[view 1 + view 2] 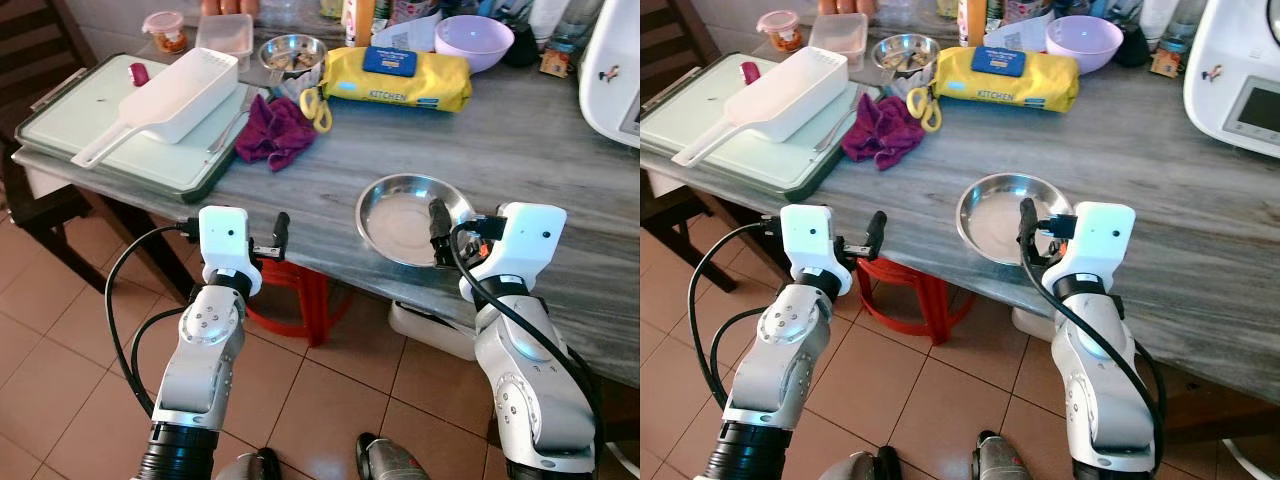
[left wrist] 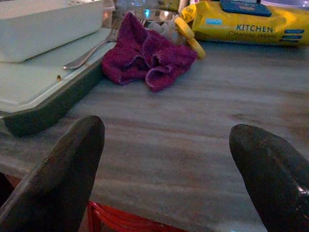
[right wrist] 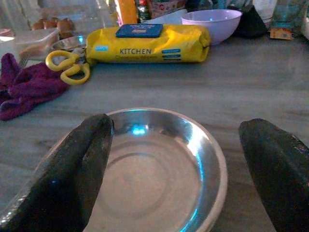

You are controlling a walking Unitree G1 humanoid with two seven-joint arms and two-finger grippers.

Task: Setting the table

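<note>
An empty steel plate point(image 1: 405, 215) lies on the grey table point(image 1: 520, 150) close to its front edge. My right gripper point(image 3: 176, 164) is open at the plate's near rim, one finger point(image 3: 79, 169) over the rim and the other off to the plate's side. My left gripper point(image 2: 164, 169) is open too, level with the table's front edge and holding nothing. A fork point(image 2: 89, 50) rests on the pale green tray point(image 1: 90, 140) beyond it, next to a maroon cloth point(image 1: 277, 130).
Behind the plate lie yellow scissors point(image 1: 317, 105), a yellow pack of kitchen wipes point(image 1: 395, 78) and a purple bowl point(image 1: 473, 42). A white handled container point(image 1: 170, 100) sits on the tray. A white appliance point(image 1: 612, 70) stands far right. A red stool point(image 1: 300, 290) is under the table.
</note>
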